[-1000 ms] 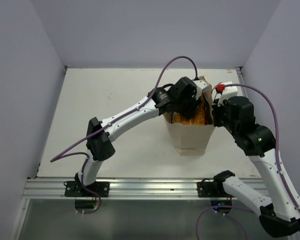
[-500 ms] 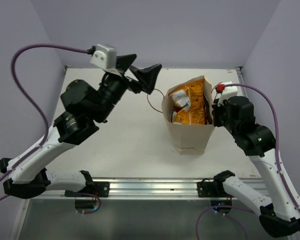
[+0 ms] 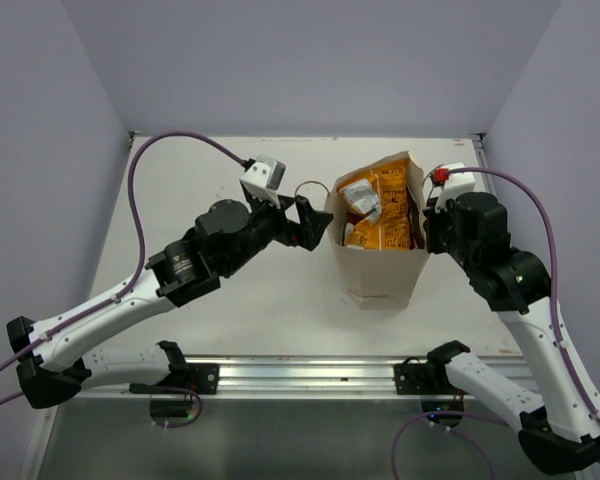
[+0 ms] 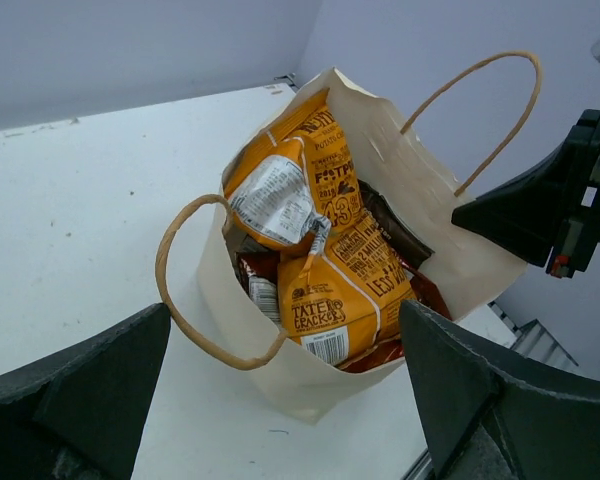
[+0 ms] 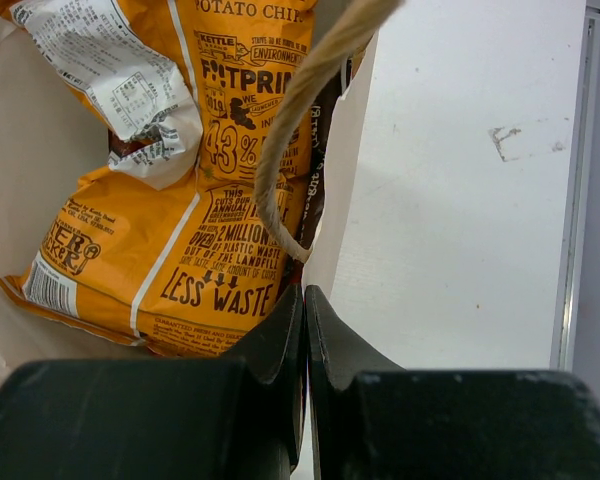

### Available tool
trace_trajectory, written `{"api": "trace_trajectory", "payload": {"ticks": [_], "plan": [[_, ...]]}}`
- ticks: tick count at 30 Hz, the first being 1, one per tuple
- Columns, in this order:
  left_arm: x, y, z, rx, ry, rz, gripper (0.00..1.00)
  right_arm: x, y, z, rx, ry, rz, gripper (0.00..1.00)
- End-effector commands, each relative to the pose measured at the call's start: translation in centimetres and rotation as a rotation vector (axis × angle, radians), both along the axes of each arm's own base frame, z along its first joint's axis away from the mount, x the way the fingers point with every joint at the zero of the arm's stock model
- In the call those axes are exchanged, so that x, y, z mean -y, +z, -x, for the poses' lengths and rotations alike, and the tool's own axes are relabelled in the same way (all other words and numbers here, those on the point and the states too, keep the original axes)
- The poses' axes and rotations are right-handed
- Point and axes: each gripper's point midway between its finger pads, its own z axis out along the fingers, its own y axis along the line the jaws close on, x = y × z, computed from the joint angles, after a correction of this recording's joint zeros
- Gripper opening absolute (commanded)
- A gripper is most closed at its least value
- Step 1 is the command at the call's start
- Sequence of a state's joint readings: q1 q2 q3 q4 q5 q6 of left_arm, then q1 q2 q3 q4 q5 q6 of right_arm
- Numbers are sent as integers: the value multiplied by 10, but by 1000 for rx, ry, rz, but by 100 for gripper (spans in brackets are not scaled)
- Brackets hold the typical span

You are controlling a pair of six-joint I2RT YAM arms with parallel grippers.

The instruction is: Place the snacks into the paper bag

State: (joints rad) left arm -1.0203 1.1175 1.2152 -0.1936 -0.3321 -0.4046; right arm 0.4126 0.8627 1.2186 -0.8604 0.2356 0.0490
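Observation:
The beige paper bag (image 3: pixel 385 280) stands upright right of the table's middle, its mouth open. Several snacks lie inside: two orange packets (image 4: pixel 345 290) on top, one showing its white back (image 4: pixel 275 200), with a dark brown packet (image 4: pixel 390 225) and a red-orange one (image 4: pixel 420 295) under them. My left gripper (image 3: pixel 305 222) hangs open and empty just left of the bag, beside the near loop handle (image 4: pixel 180 300). My right gripper (image 5: pixel 304 292) is shut on the bag's right rim (image 5: pixel 345 150), under the other handle (image 5: pixel 300 110).
White tabletop (image 3: pixel 210 190) runs to the left and behind the bag. Grey walls close in on three sides. A metal rail (image 3: pixel 300 375) lines the near edge, and the table's right edge (image 5: pixel 570 200) lies close to the bag.
My left gripper opened inside the bag, left an orange packet there, rose up and left, then came down beside the bag's left handle. The right arm and the bag stayed put.

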Motion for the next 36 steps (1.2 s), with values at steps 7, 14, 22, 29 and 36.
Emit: {"api": "trace_trajectory", "payload": {"ticks": [7,14,22,29,36], "plan": [[32,-22,9,-124,-123,133,100,-6,21,1,68,29,-43,6],[33,-45,-3,-146,-70,85,100,-6,21,1,71,27,-44,6],[39,-75,-17,-168,-46,27,100,-6,20,2,71,29,-45,6],[37,-67,-26,-161,1,20,64,-6,20,1,68,29,-43,5],[24,-53,-23,-125,35,1,8,-8,17,-1,59,31,-41,5]]}}
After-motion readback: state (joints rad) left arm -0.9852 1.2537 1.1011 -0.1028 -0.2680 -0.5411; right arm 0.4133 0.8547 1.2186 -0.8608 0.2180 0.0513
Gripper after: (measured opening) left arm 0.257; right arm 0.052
